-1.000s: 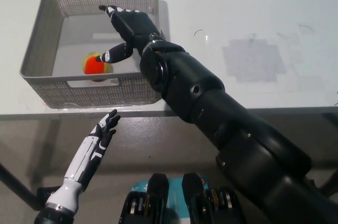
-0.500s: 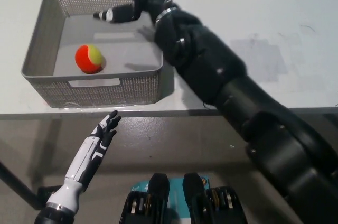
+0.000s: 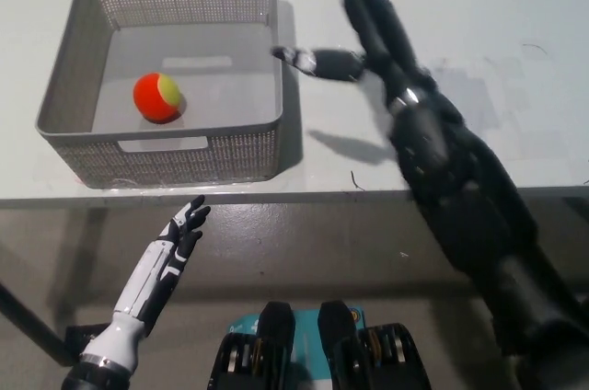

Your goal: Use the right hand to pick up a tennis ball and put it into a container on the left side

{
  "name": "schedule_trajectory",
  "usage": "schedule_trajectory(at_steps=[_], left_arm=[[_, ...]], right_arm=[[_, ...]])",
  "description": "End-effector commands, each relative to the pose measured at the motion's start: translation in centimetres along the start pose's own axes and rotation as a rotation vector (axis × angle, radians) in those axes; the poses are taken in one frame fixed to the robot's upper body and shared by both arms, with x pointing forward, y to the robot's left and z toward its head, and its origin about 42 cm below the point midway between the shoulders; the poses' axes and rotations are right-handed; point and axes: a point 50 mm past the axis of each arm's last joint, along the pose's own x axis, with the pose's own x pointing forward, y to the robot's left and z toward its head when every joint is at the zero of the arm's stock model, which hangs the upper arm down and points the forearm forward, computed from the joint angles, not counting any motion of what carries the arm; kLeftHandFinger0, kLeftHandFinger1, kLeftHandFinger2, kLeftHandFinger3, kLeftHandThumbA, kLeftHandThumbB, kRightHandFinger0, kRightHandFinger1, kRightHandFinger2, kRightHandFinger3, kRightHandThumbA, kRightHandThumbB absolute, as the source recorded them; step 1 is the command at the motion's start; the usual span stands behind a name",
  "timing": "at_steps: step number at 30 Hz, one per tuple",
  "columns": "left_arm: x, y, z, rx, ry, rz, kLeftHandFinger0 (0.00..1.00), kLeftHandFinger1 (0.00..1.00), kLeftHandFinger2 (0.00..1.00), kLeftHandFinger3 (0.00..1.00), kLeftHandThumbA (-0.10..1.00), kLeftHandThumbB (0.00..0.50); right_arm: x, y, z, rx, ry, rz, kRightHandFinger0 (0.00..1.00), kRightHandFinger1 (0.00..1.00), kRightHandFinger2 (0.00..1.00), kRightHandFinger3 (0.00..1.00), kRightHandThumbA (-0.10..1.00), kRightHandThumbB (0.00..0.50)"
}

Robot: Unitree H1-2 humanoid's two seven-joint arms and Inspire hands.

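An orange and yellow tennis ball [image 3: 157, 97] lies on the floor of the grey mesh basket [image 3: 79, 137] at the table's left. My black right hand [image 3: 361, 21] hovers over the table just right of the basket, fingers spread apart, holding nothing. The thumb points toward the basket's right wall. My white left hand [image 3: 181, 230] rests below the table's front edge at the lower left, fingers spread.
The white table [image 3: 479, 13] runs to the right, with a faint grey patch [image 3: 479, 96] behind my right forearm. The table's front edge [image 3: 350, 195] crosses the picture at mid height.
My right hand has drawn out of the basket and swung to the right, empty. The ball stays on the basket floor. The left hand has not moved.
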Motion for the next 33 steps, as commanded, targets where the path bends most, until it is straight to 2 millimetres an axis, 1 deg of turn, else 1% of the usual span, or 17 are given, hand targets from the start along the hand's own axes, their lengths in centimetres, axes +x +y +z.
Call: schedule_trajectory(at_steps=[1,2,3,4,6,8,9,10,12,15,17,19,22,23,26,27,33], left_arm=[[-0.2,0.2,0.5,0.033,-0.048,-0.038,1.00,1.00,1.00,1.00,1.00,0.199],[-0.4,0.1,0.4,0.033,-0.046,-0.041,1.00,1.00,1.00,1.00,1.00,0.197],[-0.6,0.1,0.3,0.032,-0.044,-0.043,1.00,1.00,1.00,1.00,1.00,0.202],[-0.8,0.0,0.2,0.029,-0.039,-0.044,1.00,1.00,1.00,1.00,1.00,0.203],[-1.2,-0.2,-0.1,0.025,-0.039,-0.049,1.00,1.00,1.00,1.00,1.00,0.176],[-1.1,-0.2,-0.2,0.022,-0.041,-0.045,1.00,1.00,1.00,1.00,1.00,0.181],[-1.2,-0.4,-0.3,0.008,-0.038,-0.039,1.00,1.00,1.00,1.00,1.00,0.196],[-1.4,-0.5,-0.4,0.002,-0.036,-0.039,1.00,1.00,1.00,1.00,1.00,0.197],[-2.1,-0.8,-0.8,-0.010,-0.025,-0.033,1.00,1.00,1.00,1.00,1.00,0.203],[-2.7,-1.0,-1.0,-0.018,-0.013,-0.021,1.00,1.00,1.00,1.00,1.00,0.199],[-3.0,-1.0,-1.2,-0.025,-0.007,-0.013,1.00,1.00,1.00,1.00,1.00,0.188],[-3.5,-1.0,-1.3,-0.032,-0.004,-0.006,1.00,1.00,1.00,1.00,1.00,0.174],[-4.1,-1.2,-1.5,-0.041,0.007,-0.001,1.00,1.00,1.00,1.00,1.00,0.178],[-4.2,-1.3,-1.6,-0.040,0.007,0.001,1.00,1.00,1.00,1.00,1.00,0.171],[-4.1,-1.3,-1.8,-0.039,0.010,0.003,1.00,1.00,1.00,1.00,1.00,0.182],[-4.4,-1.4,-2.0,-0.039,0.016,0.000,1.00,1.00,1.00,1.00,1.00,0.189],[-4.7,-1.7,-2.0,-0.043,0.025,-0.004,1.00,1.00,1.00,1.00,1.00,0.195]], right_arm=[[-9.8,-8.3,0.6,0.244,-0.183,-0.200,1.00,1.00,1.00,1.00,1.00,0.345],[-10.9,-7.7,0.0,0.272,-0.159,-0.185,1.00,1.00,1.00,1.00,1.00,0.345],[-11.7,-7.3,-0.4,0.289,-0.135,-0.176,1.00,1.00,1.00,1.00,1.00,0.372],[-12.5,-6.9,-0.7,0.299,-0.110,-0.167,1.00,1.00,1.00,1.00,1.00,0.375],[-15.4,-5.0,-2.8,0.353,-0.060,-0.147,1.00,1.00,1.00,1.00,1.00,0.339],[-16.6,-4.2,-3.9,0.404,-0.032,-0.123,1.00,1.00,1.00,1.00,1.00,0.320],[-17.7,-3.6,-4.7,0.429,-0.005,-0.109,1.00,1.00,1.00,1.00,1.00,0.335],[-18.5,-3.2,-5.2,0.443,0.020,-0.099,1.00,1.00,1.00,1.00,1.00,0.345],[-20.8,-2.1,-6.5,0.497,0.080,-0.084,1.00,1.00,1.00,1.00,1.00,0.342],[-22.9,-1.1,-7.6,0.534,0.147,-0.075,1.00,1.00,1.00,1.00,1.00,0.317],[-24.4,-0.4,-8.2,0.572,0.180,-0.052,1.00,1.00,1.00,1.00,1.00,0.277],[-25.9,0.3,-8.5,0.568,0.197,-0.031,1.00,1.00,1.00,1.00,1.00,0.277],[-28.3,1.0,-8.7,0.569,0.219,-0.011,1.00,1.00,1.00,1.00,1.00,0.277],[-29.1,1.3,-8.8,0.564,0.238,-0.012,1.00,1.00,1.00,1.00,1.00,0.291],[-29.9,1.5,-9.0,0.582,0.256,-0.002,1.00,1.00,1.00,1.00,1.00,0.277],[-30.3,1.7,-9.0,0.587,0.267,0.002,1.00,1.00,1.00,1.00,1.00,0.286],[-30.6,1.9,-9.2,0.585,0.285,0.012,1.00,1.00,1.00,1.00,1.00,0.286]])
